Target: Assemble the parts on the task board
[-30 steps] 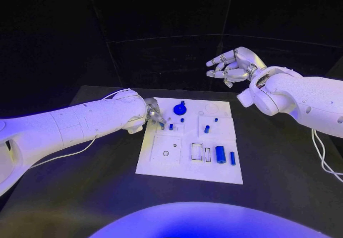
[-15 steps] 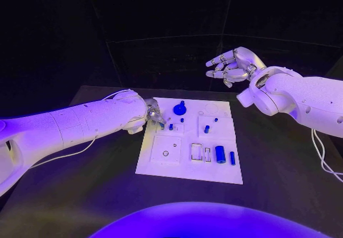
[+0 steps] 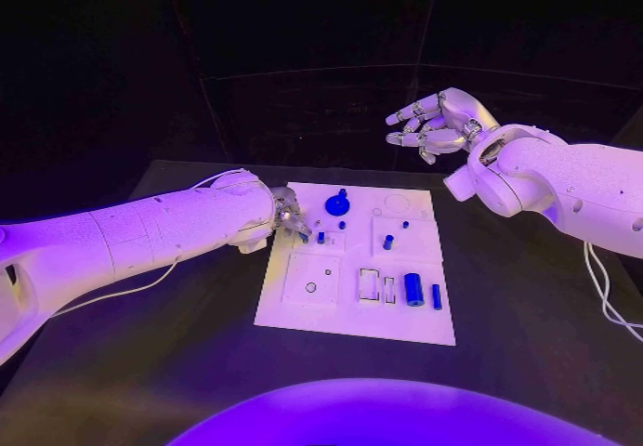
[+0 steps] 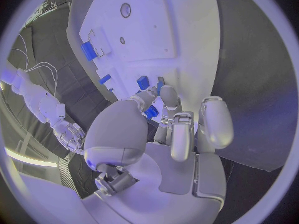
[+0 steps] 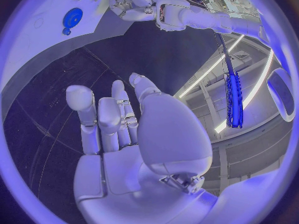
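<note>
Looking down: task board (image 3: 311,311) mid-table; left hand (image 3: 288,216) at its far-left edge, beside small blue parts (image 3: 321,238)
Left wrist: fingertips (image 4: 168,92) close together around a blue part (image 4: 151,112), pinching it
Right wrist: right hand (image 5: 134,129) raised off the table, fingers loosely apart, holding nothing

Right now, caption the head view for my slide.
Left hand works at the task board's edge among blue parts; right hand raised beyond the table, holding nothing.
</note>
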Available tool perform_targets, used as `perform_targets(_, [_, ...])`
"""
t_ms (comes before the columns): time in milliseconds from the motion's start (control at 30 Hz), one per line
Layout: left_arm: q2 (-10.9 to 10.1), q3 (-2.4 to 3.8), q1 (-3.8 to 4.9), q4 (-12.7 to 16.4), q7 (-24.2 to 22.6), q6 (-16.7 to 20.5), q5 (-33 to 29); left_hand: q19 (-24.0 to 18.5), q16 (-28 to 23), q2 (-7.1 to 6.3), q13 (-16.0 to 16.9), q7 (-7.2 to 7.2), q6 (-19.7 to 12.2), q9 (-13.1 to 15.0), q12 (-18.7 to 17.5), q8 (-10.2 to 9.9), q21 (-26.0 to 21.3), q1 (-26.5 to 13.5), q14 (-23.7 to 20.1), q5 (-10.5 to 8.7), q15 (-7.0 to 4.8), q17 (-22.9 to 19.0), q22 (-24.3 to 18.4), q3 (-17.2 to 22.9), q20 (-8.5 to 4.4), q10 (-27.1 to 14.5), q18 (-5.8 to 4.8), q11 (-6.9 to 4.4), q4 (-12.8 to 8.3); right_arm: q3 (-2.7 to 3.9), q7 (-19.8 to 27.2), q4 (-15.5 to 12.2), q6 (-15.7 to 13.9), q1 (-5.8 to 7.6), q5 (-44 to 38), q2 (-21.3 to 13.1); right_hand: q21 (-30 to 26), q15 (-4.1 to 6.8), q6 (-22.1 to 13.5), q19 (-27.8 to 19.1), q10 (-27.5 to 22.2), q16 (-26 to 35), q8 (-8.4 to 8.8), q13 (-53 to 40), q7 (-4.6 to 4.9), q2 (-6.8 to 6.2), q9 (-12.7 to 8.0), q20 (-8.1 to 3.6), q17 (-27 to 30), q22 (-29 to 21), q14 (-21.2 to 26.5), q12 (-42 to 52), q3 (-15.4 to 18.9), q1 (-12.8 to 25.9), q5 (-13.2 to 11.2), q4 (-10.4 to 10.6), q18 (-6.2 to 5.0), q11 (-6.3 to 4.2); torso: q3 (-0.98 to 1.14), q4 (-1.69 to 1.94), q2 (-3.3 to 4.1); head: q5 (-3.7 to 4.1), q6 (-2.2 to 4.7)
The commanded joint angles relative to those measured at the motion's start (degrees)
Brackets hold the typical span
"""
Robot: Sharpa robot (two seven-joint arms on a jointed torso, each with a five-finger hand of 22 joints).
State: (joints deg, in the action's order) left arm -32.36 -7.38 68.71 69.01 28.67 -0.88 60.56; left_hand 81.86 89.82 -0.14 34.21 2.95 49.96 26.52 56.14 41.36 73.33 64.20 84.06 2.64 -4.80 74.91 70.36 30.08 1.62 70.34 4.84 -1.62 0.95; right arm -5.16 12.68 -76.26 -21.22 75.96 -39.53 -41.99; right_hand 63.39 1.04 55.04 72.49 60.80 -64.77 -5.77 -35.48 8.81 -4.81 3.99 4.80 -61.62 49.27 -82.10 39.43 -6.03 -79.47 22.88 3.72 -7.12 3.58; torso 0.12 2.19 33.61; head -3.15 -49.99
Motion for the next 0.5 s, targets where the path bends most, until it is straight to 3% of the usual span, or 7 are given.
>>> perform_targets(33, [-0.24,-0.16,-0.24,0.22,1.20,-1.42,0.02,0.24,0.04,0.45,-0.09,-0.44,0.10,0.14,0.16,0.26,0.04,-0.03,5.88,0.17,-0.15,14.82,0.05,4.48,-0.25,0.32,-0.19,-0.03,-4.27,0.04,0.34,-0.01,0.34,0.12,-0.06,0.06,-0.37,0.06,-0.11,0.51,0.39,0.28,-0.10,0.09,-0.15,-0.43,-0.04,0.07,-0.07,-0.06,-0.23,-0.02,-0.33,0.18,0.34,0.08,-0.71,-0.16,0.02,0.00,-0.03,-0.02,-0.01])
perform_targets(500, [-0.63,-0.16,-0.31,0.40,1.43,-1.89,0.02,0.27,0.06,0.34,-0.16,-0.47,0.06,0.19,0.11,0.34,0.09,-0.05,5.89,0.17,-0.17,14.86,0.11,4.65,-0.26,0.30,-0.20,-0.06,-4.34,0.04,0.36,0.00,0.37,0.12,-0.06,0.02,-0.43,0.06,-0.08,0.58,0.39,0.24,-0.12,0.23,-0.15,-0.49,-0.04,0.06,-0.19,-0.10,-0.30,0.04,-0.53,0.30,0.48,0.16,-0.71,-0.15,0.04,-0.04,0.01,-0.01,-0.01])
